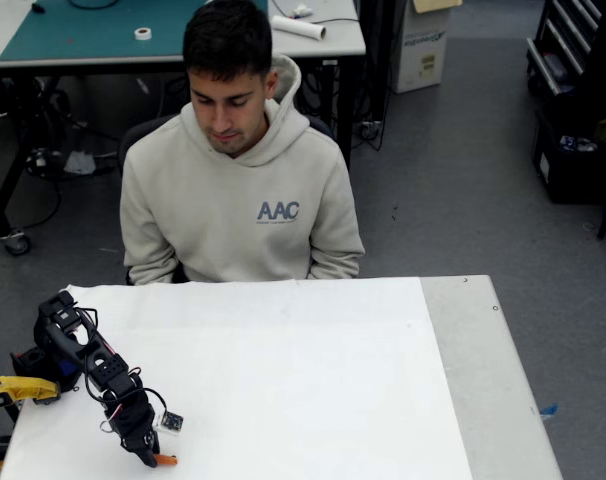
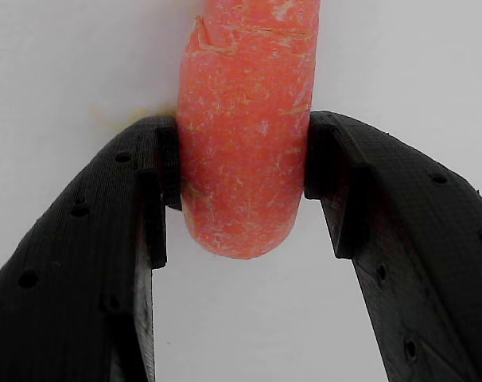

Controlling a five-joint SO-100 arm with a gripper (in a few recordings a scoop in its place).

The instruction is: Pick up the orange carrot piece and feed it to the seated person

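Note:
The orange carrot piece (image 2: 245,119) stands between my two black fingers in the wrist view, and both pads press against its sides. In the fixed view my gripper (image 1: 153,458) is down at the white table's front left corner, with the carrot piece (image 1: 165,460) as a tiny orange stick at its tip on the table surface. The seated person (image 1: 238,190), in a light beige hoodie with blue "AAC" lettering, sits behind the far edge of the table and looks down.
The white sheet (image 1: 283,380) covers most of the table, with a bare grey strip (image 1: 493,380) on the right. A yellow tool piece (image 1: 18,388) sits beside the arm's base at the left edge. Desks and boxes stand behind the person.

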